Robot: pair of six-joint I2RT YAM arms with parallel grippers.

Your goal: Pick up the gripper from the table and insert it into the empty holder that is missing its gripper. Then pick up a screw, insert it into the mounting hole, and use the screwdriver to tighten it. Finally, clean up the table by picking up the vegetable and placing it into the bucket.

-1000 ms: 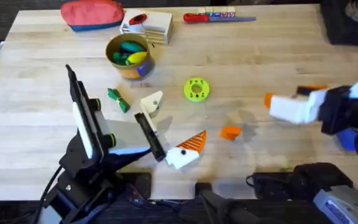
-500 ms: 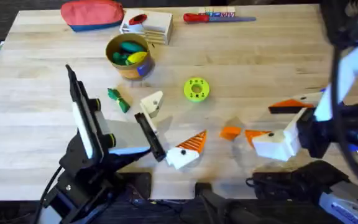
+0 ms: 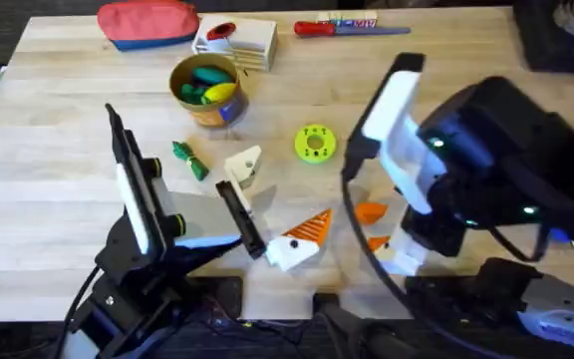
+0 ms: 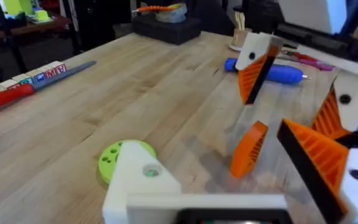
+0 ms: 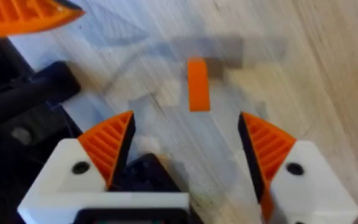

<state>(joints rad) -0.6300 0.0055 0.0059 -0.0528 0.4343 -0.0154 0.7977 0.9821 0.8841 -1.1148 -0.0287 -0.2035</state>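
A small orange wedge lies on the table right of centre; it also shows standing on edge. My right gripper hovers open just above it, and the wedge lies a little ahead of the gap between its orange pads. My left gripper hovers open above the table. One of its fingers is the bare white holder, the other carries an orange pad. The blue screwdriver lies beyond the right gripper. The green vegetable lies near the gold bucket.
A lime-green disc sits mid-table. A red-handled file, a white box and a red pouch line the far edge. The bucket holds several toy items. The right arm's bulk looms over the table's right half.
The right arm swung in from the right edge toward the centre and came down over the orange wedge. The left arm and the objects on the table stayed still.
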